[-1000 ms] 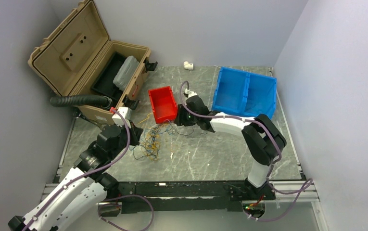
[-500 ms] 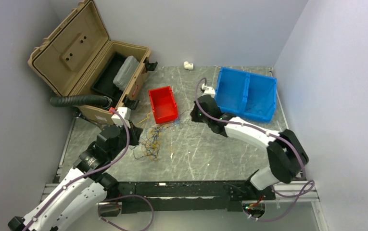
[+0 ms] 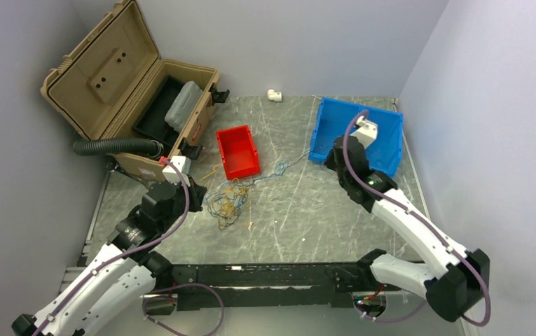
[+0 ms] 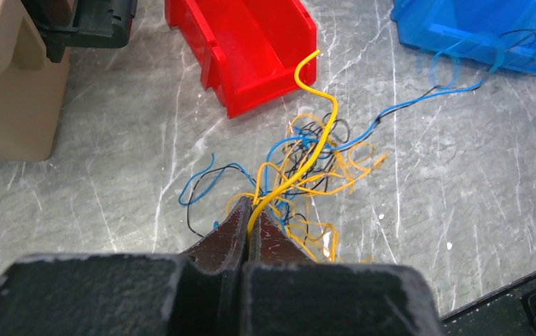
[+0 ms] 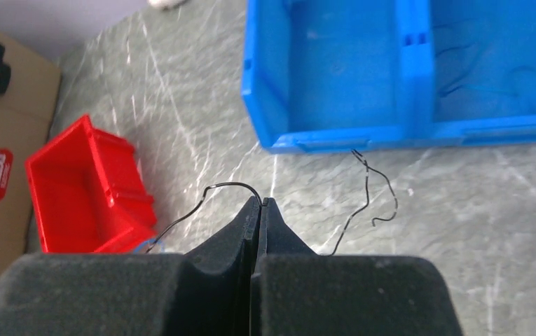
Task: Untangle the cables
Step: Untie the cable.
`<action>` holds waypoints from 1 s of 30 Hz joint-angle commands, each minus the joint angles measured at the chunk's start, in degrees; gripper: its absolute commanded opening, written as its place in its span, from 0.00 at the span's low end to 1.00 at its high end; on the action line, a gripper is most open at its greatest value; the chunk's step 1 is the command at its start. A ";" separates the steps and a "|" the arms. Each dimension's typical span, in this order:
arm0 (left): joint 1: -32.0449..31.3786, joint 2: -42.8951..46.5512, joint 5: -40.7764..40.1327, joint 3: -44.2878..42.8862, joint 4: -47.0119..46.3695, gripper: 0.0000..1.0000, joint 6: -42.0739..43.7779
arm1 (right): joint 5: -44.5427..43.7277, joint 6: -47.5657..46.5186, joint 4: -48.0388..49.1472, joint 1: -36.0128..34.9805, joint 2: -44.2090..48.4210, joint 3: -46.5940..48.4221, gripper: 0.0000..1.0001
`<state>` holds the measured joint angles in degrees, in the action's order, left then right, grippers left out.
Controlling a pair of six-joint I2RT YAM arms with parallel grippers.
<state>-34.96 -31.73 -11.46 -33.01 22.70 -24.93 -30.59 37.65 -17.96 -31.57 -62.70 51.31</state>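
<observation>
The cables (image 3: pixel 230 199) lie as a small tangle of orange-yellow, blue and dark wire loops in front of the red bin (image 3: pixel 237 150). My left gripper (image 4: pixel 251 210) is shut on a thick yellow cable (image 4: pixel 321 119) that rises out of the tangle (image 4: pixel 307 168). A blue strand (image 4: pixel 419 98) stretches away to the right. My right gripper (image 5: pixel 259 203) is shut on a thin dark cable (image 5: pixel 223 187), held above the table just in front of the blue bin (image 5: pixel 335 77). In the top view the right gripper (image 3: pixel 336 150) sits by the blue bin's left corner.
An open tan case (image 3: pixel 125 91) with a black ribbed hose (image 3: pixel 114 146) stands at the back left. A white fitting (image 3: pixel 274 94) lies by the back wall. The blue bin (image 3: pixel 384 136) holds a few thin strands. A black rail (image 3: pixel 265 276) runs along the near edge.
My right gripper shut on the dark cable beside the red bin and swung right to the blue bin, drawing a strand out. The tangle shifted slightly right. The left gripper stayed put.
</observation>
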 commanded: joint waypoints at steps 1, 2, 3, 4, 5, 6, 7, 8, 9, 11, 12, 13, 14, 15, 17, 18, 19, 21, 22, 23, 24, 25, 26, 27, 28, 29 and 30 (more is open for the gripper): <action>0.19 -0.19 -1.27 -0.89 0.28 0.00 -0.54 | -2.94 -1.48 -3.96 3.75 6.29 0.09 0.00; 0.14 -0.29 -1.42 -0.95 0.34 0.00 -0.56 | -2.90 -1.93 -4.54 4.69 7.34 0.40 0.00; 0.13 -0.31 -1.67 -1.04 0.57 0.00 -0.67 | -3.02 -2.39 -5.14 5.61 8.28 0.90 0.00; 0.20 -0.35 -2.01 -1.12 0.78 0.00 -0.84 | -3.25 -2.73 -5.84 6.49 9.21 1.47 0.00; 0.16 -0.43 -2.55 -1.25 1.21 0.00 -1.01 | -3.63 -3.25 -6.79 7.53 10.32 2.12 0.00; 0.15 -0.50 -3.22 -1.48 1.59 0.00 -1.27 | -4.22 -3.62 -7.48 8.02 11.13 2.84 0.00; 0.15 -0.58 -3.94 -1.71 2.17 0.00 -1.53 | -4.93 -3.90 -8.12 8.49 11.89 3.90 0.00; 0.16 -0.61 -4.78 -1.96 2.78 0.00 -1.79 | -6.06 -4.02 -8.74 8.86 12.66 4.70 0.00; 0.11 -0.72 -5.53 -2.15 3.33 0.00 -1.99 | -6.82 -4.34 -9.10 9.17 13.48 5.33 0.00; 0.12 -0.79 -6.72 -2.51 4.30 0.00 -2.37 | -8.53 -4.51 -9.69 9.42 15.11 6.48 0.00; 0.15 -0.89 -7.19 -2.64 4.53 0.00 -2.47 | -9.26 -4.70 -9.77 9.47 15.90 6.91 0.00; 0.15 -0.89 -7.35 -2.74 4.73 0.00 -2.56 | -9.98 -4.81 -9.78 9.47 16.73 7.29 0.00; 0.11 -0.95 -7.48 -2.75 4.88 0.00 -2.64 | -10.56 -4.90 -9.81 9.44 17.56 7.65 0.00; 0.15 -1.00 -7.44 -2.76 4.89 0.00 -2.67 | -11.03 -5.06 -9.75 9.52 18.24 8.05 0.00; 0.17 -1.09 -7.58 -2.76 5.04 0.00 -2.92 | -11.78 -5.70 -9.65 9.54 19.70 8.69 0.00; 0.14 -1.14 -7.75 -2.80 5.18 0.00 -3.01 | -12.21 -5.93 -9.64 9.57 20.28 9.16 0.00; 0.14 -1.36 -7.92 -2.90 5.36 0.00 -3.10 | -12.49 -6.33 -9.59 9.55 20.74 9.50 0.00; 0.16 -1.64 -8.19 -3.08 5.59 0.00 -3.22 | -13.08 -6.91 -9.70 9.53 21.54 10.56 0.00; 0.21 -1.79 -8.32 -3.17 5.65 0.00 -3.24 | -13.23 -7.24 -9.68 9.56 21.87 11.05 0.00; 0.23 -1.84 -8.42 -3.27 5.83 0.00 -3.28 | -13.21 -7.65 -9.50 9.52 22.05 11.47 0.00; 0.16 -1.97 -8.78 -3.48 6.05 0.00 -3.48 | -13.29 -7.90 -9.58 9.58 22.44 11.85 0.00; 0.16 -2.14 -9.28 -3.67 6.50 0.00 -3.77 | -13.40 -7.98 -9.56 9.51 22.63 12.30 0.00; 0.17 -2.25 -10.18 -3.96 7.15 0.00 -4.11 | -13.44 -8.21 -9.39 9.52 22.87 12.58 0.00; 0.17 -2.38 -11.34 -4.28 7.97 0.00 -4.65 | -13.49 -8.54 -9.16 9.56 23.21 12.80 0.00; 0.15 -2.52 -12.73 -4.66 9.17 0.00 -5.39 | -13.50 -8.70 -8.93 9.52 23.48 13.04 0.00; 0.19 -2.77 -14.58 -5.07 10.19 0.00 -6.00 | -13.44 -8.91 -8.71 9.51 23.74 13.10 0.00; 0.17 -2.85 -15.92 -5.53 11.49 0.00 -6.65 | -13.21 -9.24 -8.42 9.53 24.02 13.16 0.00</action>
<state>-34.96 -34.13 -20.84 -34.85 30.46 -28.80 -42.22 30.79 -27.44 -22.20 -39.75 62.11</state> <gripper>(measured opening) 0.012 0.010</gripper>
